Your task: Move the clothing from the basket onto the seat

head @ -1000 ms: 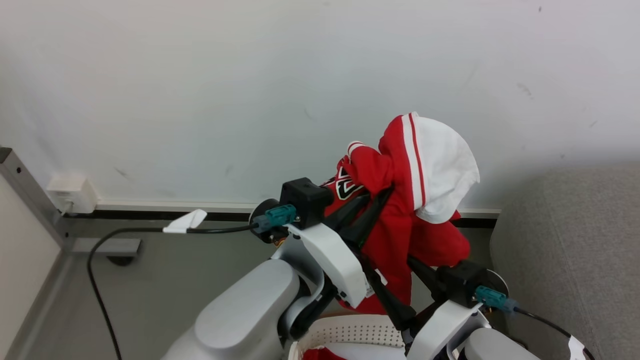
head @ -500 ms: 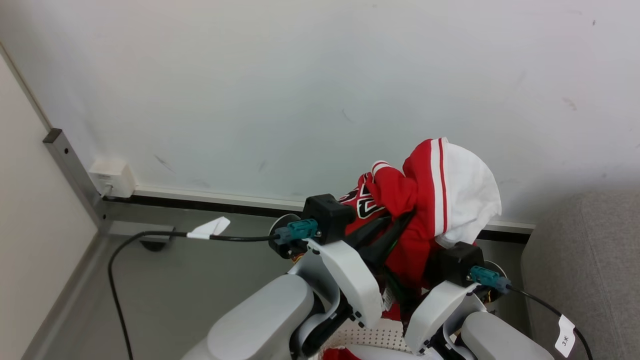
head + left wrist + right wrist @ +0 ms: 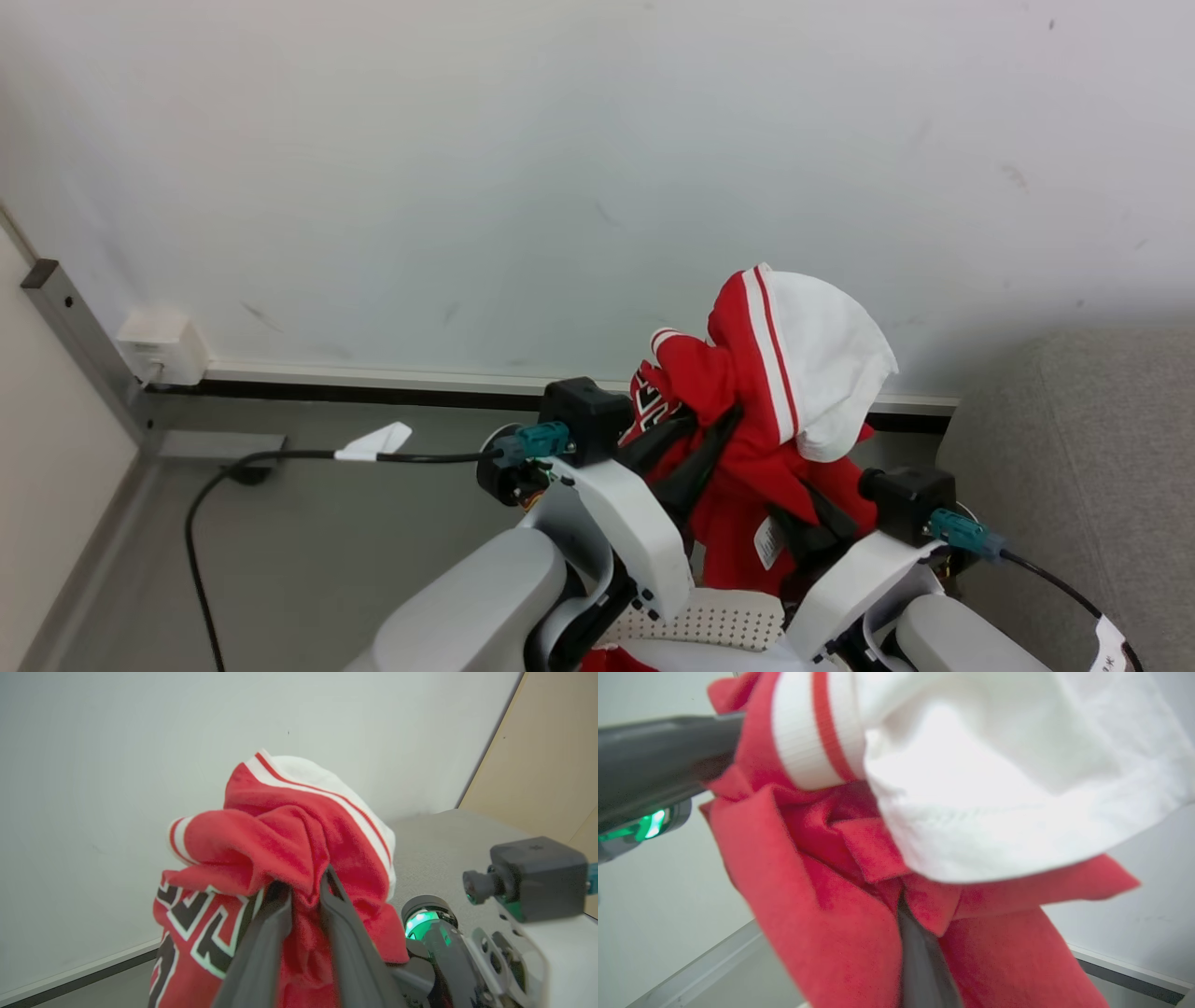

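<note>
R gripper (image 3: 810, 534), wide a sec ago, now clamps the clothing (image 3: 775, 392) above the basket (image 3: 709, 623); L gripper (image 3: 303, 891) opening, letting go of it; carry to seat (image 3: 1074, 439) right of basket looks next

The right tool (image 3: 810, 523), its fingers spread wide a second ago beneath the clothing (image 3: 738, 392) hanging above the basket (image 3: 719, 625), has now pinched shut into the red folds.
</note>
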Robot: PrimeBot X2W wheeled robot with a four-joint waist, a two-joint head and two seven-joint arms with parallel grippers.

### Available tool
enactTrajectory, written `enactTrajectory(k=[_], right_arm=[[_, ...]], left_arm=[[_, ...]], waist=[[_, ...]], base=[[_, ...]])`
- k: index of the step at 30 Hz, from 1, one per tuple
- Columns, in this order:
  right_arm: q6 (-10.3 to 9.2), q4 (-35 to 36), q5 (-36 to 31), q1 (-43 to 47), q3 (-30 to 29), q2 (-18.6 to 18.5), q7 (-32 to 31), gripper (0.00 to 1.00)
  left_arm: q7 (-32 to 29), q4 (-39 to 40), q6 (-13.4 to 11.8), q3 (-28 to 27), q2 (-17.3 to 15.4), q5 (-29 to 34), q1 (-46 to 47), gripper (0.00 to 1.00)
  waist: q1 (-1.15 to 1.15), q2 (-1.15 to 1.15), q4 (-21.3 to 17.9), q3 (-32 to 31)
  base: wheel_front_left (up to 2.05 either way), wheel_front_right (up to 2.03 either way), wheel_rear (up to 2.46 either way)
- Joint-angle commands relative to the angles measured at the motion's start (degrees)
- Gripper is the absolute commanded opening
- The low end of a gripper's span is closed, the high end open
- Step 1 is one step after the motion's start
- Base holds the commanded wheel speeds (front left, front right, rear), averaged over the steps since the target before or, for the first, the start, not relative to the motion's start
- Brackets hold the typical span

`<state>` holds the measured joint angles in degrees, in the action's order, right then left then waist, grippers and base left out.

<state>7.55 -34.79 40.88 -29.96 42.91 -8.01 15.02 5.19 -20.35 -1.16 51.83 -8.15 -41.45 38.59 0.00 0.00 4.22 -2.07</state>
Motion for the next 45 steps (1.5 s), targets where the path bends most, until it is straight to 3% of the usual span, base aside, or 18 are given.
enactTrajectory(k=[1,2,14,23,33,39,45], right_arm=[[-0.12,0.6,-0.5,0.8,-0.4,-0.6,0.1,0.00],[-0.12,1.3,-0.9,1.3,-0.8,-0.9,0.1,0.00],[-0.12,9.4,-5.1,4.6,-8.3,-6.5,0.1,0.00],[-0.12,17.6,-7.2,6.5,-18.2,-8.3,0.1,0.00],[-0.12,25.0,-7.5,10.3,-23.6,-11.4,0.1,0.00],[-0.12,27.5,-7.9,11.3,-25.0,-11.0,0.1,0.00],[-0.12,28.8,-7.9,9.2,-25.7,-11.7,0.1,0.00]], left_arm=[[0.2,-0.1,-0.1,0.1,-0.1,-0.9,-0.7,0.89],[0.1,0.0,-0.1,0.3,0.1,-0.9,-0.9,1.00],[3.2,3.6,-0.3,0.7,-0.5,0.3,-2.3,1.00],[5.7,5.5,0.3,0.8,-2.3,1.4,-2.6,1.00],[7.7,4.2,0.5,1.9,-3.9,4.4,-1.5,1.00],[8.4,2.5,1.0,2.7,-3.8,5.8,-1.1,1.00],[8.6,1.8,1.6,3.3,-3.7,6.3,-0.2,1.00]], waist=[[0.00,0.00,-0.6,0.1],[0.00,0.00,-0.9,0.1],[0.00,0.00,-8.1,0.5],[0.00,0.00,-16.6,2.1],[0.00,0.00,-25.1,4.3],[0.00,0.00,-27.7,5.8],[0.00,0.00,-27.8,8.3]], base=[[0.00,0.00,0.00],[0.00,0.00,0.00],[0.00,0.00,0.00],[0.00,0.00,0.00],[0.00,0.00,0.00],[0.00,0.00,0.00],[0.00,0.00,0.00]])
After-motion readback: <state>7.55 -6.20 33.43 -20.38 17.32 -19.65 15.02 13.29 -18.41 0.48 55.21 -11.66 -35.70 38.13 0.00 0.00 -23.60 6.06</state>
